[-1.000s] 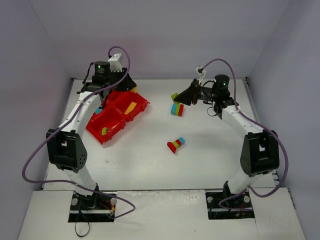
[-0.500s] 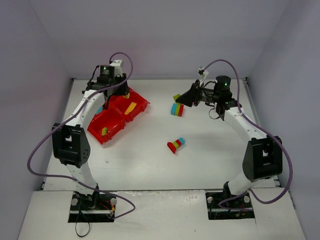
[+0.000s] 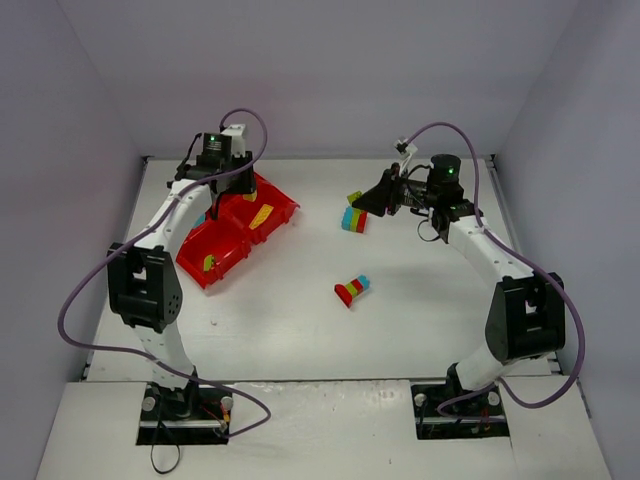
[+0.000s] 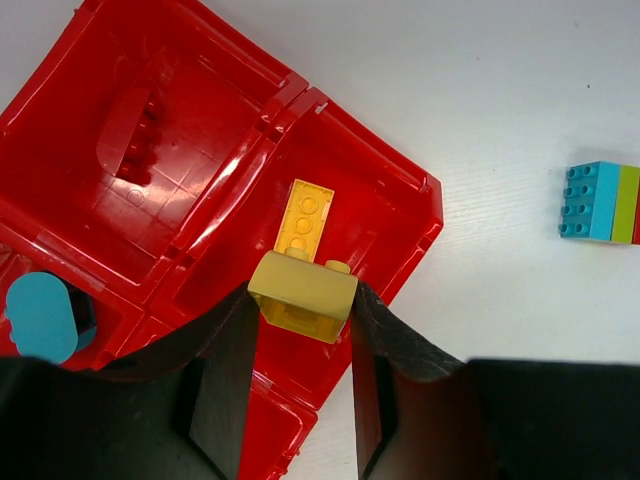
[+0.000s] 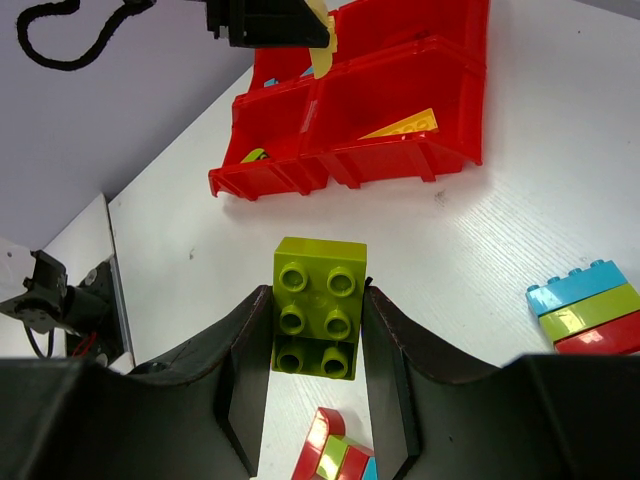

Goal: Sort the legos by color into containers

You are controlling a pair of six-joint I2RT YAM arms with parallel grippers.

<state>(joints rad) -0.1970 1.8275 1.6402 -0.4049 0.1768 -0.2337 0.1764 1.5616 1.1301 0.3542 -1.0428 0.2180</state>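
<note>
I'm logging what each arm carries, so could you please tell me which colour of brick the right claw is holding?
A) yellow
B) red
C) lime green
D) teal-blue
C: in the right wrist view, the right claw is shut on a lime green brick with its studs facing the camera.

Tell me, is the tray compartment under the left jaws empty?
Not empty: a flat yellow brick lies on the floor of that red tray compartment.

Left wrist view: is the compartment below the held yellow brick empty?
No, a flat yellow brick already lies in that compartment of the red tray.
</note>
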